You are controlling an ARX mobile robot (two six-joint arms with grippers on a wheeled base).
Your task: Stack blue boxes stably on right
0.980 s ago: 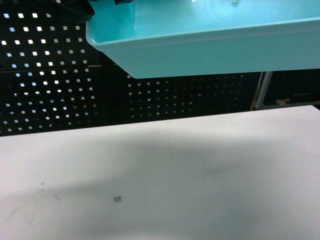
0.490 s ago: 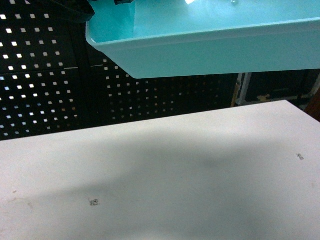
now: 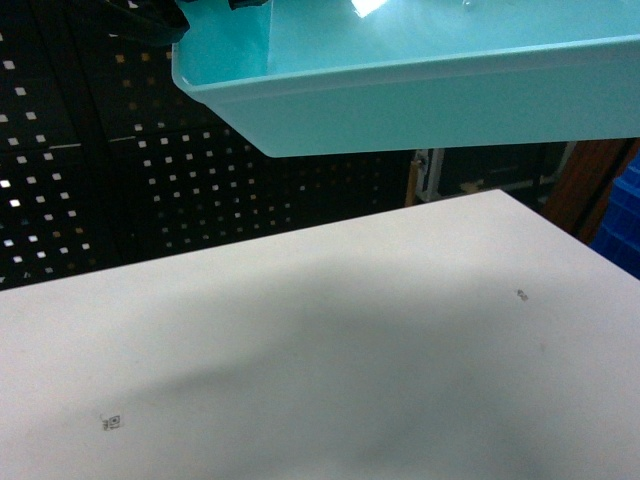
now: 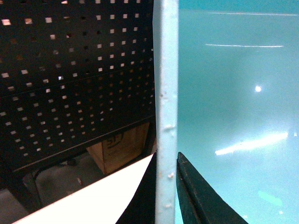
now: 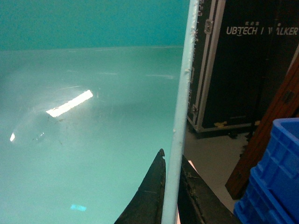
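The turquoise tub (image 3: 420, 100) is held aloft, each rim pinched by an end effector, left (image 4: 167, 186) and right (image 5: 172, 196); the carry step is judged in hand, and lowering onto the blue crates (image 5: 271, 186) at right is called for.

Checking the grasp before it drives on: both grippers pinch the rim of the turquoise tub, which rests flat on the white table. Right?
Not quite. Both grippers do pinch the turquoise tub by its rim, the left gripper and the right gripper each with a finger on either side of the wall. But the tub is not resting on the white table: the head view shows it held up in the air, well above the tabletop.
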